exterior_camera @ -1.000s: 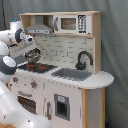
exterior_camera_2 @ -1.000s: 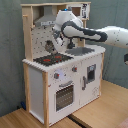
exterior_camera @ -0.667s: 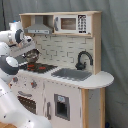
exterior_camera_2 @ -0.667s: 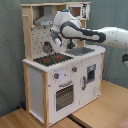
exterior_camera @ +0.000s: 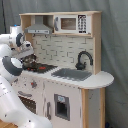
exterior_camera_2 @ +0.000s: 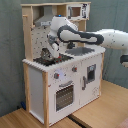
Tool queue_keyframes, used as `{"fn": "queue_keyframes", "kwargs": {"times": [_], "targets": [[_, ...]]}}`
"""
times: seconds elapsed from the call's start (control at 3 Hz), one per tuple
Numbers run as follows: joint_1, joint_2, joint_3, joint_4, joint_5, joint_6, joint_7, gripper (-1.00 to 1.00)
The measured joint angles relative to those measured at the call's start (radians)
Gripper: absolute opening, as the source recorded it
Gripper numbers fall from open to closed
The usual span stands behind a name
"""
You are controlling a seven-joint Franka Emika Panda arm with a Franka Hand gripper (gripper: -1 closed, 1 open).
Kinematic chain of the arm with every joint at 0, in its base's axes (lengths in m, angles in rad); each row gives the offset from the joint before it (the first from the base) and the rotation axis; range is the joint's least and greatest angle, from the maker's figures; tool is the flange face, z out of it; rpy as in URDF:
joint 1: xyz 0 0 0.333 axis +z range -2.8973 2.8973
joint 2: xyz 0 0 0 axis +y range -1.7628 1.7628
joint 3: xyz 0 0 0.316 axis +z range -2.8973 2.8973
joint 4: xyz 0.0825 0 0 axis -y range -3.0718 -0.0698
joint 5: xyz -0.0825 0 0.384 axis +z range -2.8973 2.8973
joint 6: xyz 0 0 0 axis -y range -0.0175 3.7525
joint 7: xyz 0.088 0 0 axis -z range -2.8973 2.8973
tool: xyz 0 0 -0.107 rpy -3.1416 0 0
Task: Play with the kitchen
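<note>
The kitchen (exterior_camera: 62,75) stands on a wooden floor in the second exterior view, a big white and light-wood toy that fills most of both exterior views. It looks rigid and too bulky to lift; only its small parts are worth gripping. Going left to right along the counter in the first exterior view: the hob (exterior_camera: 39,66) sits at the left end under the grey hood (exterior_camera: 39,28), the sink (exterior_camera: 71,74) lies mid-counter, and the black faucet (exterior_camera: 83,59) rises at its back right edge. The oven door (exterior_camera_2: 64,95) on the front has a bar handle, probably a light pull. The faucet is thin plastic by the look of it, so a gentle hold suits it.

The gripper (exterior_camera_2: 51,50) hovers over the hob; its fingers are closed. Compared with a second ago, the arm has moved lower and sideways and remains above the hob.
</note>
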Motion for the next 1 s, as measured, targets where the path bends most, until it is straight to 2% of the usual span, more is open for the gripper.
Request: {"fn": "queue_keyframes", "kwargs": {"times": [0.67, 1.0], "targets": [[-0.09, -0.026, 0.067, 0.085, 0.0, 0.004, 0.11, -1.0], [-0.09, -0.026, 0.067, 0.085, 0.0, 0.004, 0.111, 1.0]]}}
